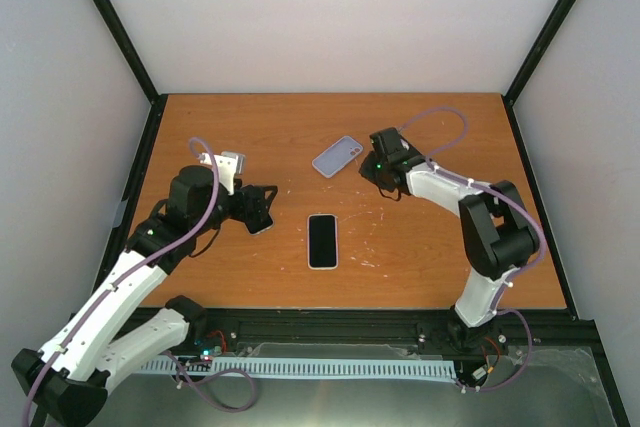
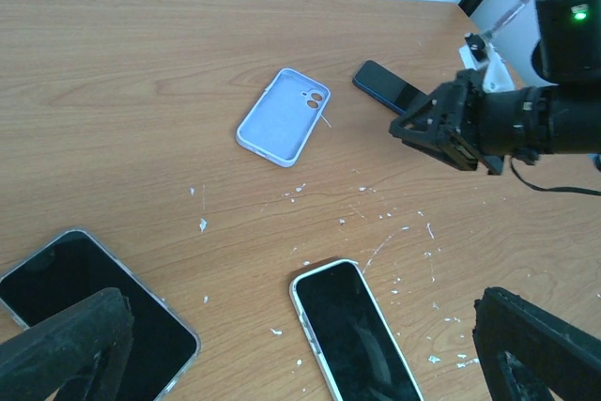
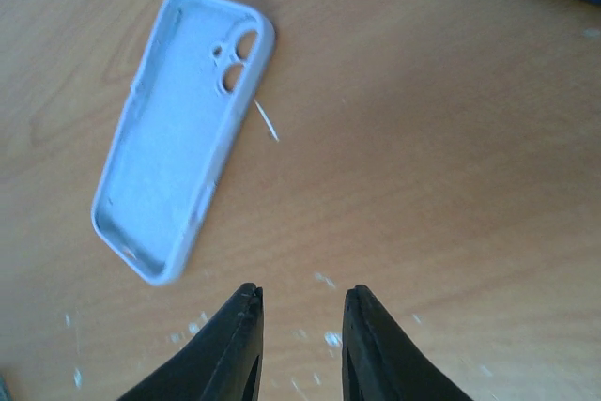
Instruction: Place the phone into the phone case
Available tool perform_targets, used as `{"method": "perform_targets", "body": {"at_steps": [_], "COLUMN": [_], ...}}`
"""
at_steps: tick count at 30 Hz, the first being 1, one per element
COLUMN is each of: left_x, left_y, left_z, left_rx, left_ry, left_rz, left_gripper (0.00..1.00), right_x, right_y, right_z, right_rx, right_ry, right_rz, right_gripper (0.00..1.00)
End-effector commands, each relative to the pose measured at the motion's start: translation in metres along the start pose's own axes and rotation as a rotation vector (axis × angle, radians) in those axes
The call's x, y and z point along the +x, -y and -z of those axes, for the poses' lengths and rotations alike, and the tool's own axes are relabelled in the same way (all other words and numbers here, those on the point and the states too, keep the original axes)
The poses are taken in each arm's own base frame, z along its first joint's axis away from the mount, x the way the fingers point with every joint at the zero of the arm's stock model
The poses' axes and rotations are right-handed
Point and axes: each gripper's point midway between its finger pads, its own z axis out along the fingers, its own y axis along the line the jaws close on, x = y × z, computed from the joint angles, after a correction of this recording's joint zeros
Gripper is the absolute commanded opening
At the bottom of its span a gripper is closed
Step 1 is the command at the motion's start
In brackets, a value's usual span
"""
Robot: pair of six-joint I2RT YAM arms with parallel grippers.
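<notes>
Phone [image 1: 322, 241] lies flat, screen up, at mid-table in the top view, apart from the phone case [image 1: 337, 156], which rests hollow side up just beside the right gripper [image 1: 381, 175]; the left gripper [image 1: 262, 211] sits to the phone's left. Left wrist view: jaws spread wide and empty, a second phone [image 2: 94, 298] lying by one finger. Right wrist view: fingers [image 3: 235, 345] slightly parted, gripping nothing, near the case.

Soft, even light falls from above, bright on the white walls [image 1: 340, 17] and warm on the table [image 1: 250, 127], leaving only faint shadows. The overhead view is crisp. In the left wrist view the fingers [image 2: 66, 349] of the left gripper [image 2: 300, 316] are dark and unfocused. The right wrist view is smeared, the phone case [image 3: 178, 138] soft-edged.
</notes>
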Motion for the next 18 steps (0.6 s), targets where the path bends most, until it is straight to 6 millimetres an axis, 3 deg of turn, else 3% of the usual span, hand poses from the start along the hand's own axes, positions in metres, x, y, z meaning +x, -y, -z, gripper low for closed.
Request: {"method": "perform_targets", "body": {"at_steps": [1,7,18], "left_x": [-0.009,-0.009,-0.012], "left_y": [0.001,0.003,0.007], "left_z": [0.006,0.007,0.012], "left_rx": [-0.005,0.002,0.027], "left_ry": [0.039,0.040,0.059], "left_rz": [-0.012,-0.013,-0.018], "left_gripper": [0.99,1.00,0.99], "right_x": [-0.027,-0.024,-0.012], "right_y": [-0.035,-0.046,-0.054], "right_z": [-0.018,-0.058,-0.102], "right_rx": [-0.078,-0.053,-0.012], "right_ry": [0.091,0.048,0.005], "right_rz": [-0.100,-0.125,-0.177], "right_gripper": [0.25,0.26,0.25]}}
